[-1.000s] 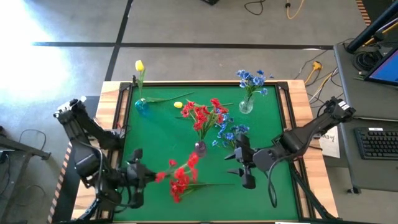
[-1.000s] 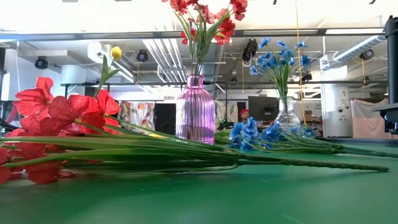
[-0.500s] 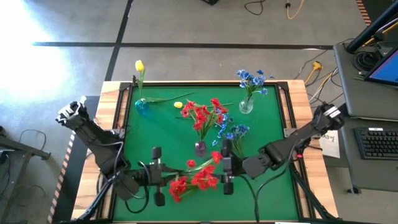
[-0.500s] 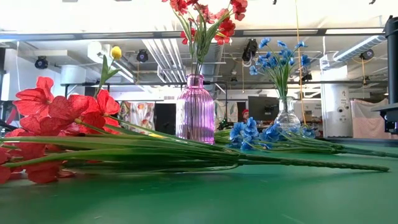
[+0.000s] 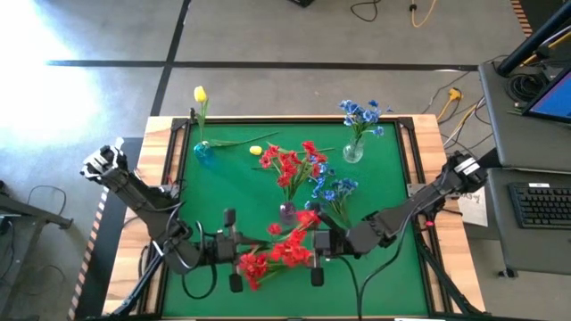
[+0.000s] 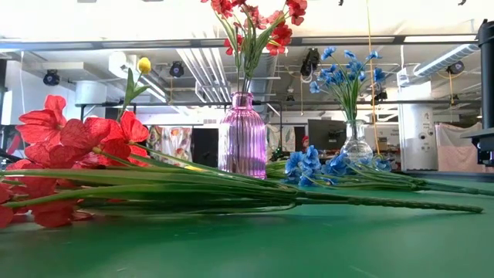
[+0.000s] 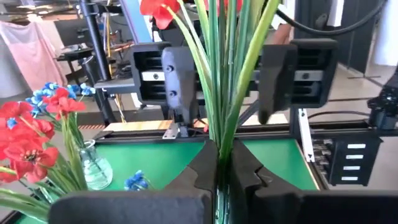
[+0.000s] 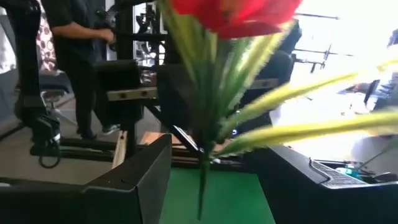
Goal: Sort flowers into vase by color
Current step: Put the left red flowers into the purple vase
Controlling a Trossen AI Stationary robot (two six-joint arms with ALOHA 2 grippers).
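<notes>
Handing over a red sprig (image 5: pixel 278 254) looks like the step in hand: near the front edge of the green counter (image 5: pixel 393 178), the left pincer (image 5: pixel 234 251) is clamped tight on the bunch of green stems, as the left wrist view shows with the stems pinched between its two pads. The right pincer (image 5: pixel 317 254) faces it from the other side, jaws standing apart around the stems below the blossoms, not closed on anything I can make out. The sprig's long axis runs roughly upright above the counter, stems down, red blossoms up. Just beyond it stands the purple vase (image 5: pixel 287 212) already holding red flowers. Next, I judge, the sprig must be carried over, stems down, and lowered into that vase's narrow neck.
</notes>
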